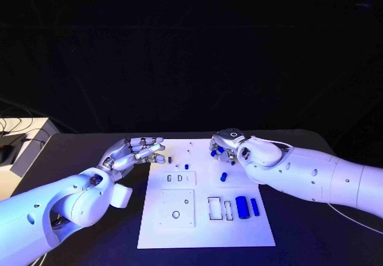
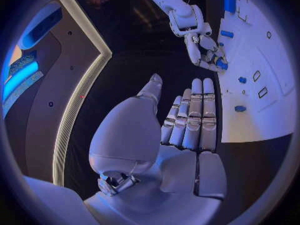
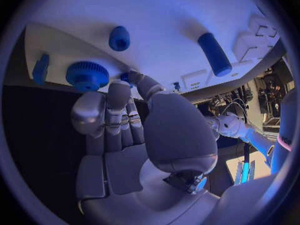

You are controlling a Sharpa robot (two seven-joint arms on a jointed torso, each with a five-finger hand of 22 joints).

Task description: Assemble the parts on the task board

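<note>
Task board (image 1: 206, 230): white plate lying flat mid-surface (image 1: 88, 166), between the two arms. Blue parts sit on it: two cylinders lying flat near the right side, a short peg (image 1: 224, 177) at centre, small pieces near the far edge.

Right robot hand (image 1: 226, 148) at the board's far right corner, fingers curled down over a small blue part (image 3: 125, 77) beside a knurled blue wheel (image 3: 87, 75). The wrist view shows fingertips at the small part; cannot tell whether it is actually pinched.

Left robot hand (image 1: 134, 154) hovers off the board's far left edge, fingers straight and close together, holding nothing.

Risks, as judged:
- Small part could slip from a fingertip pinch and roll off the far edge.
- Curled fingers may knock the wheel or its neighbours.
- Board looks unclamped; sideways push could shift it.
</note>
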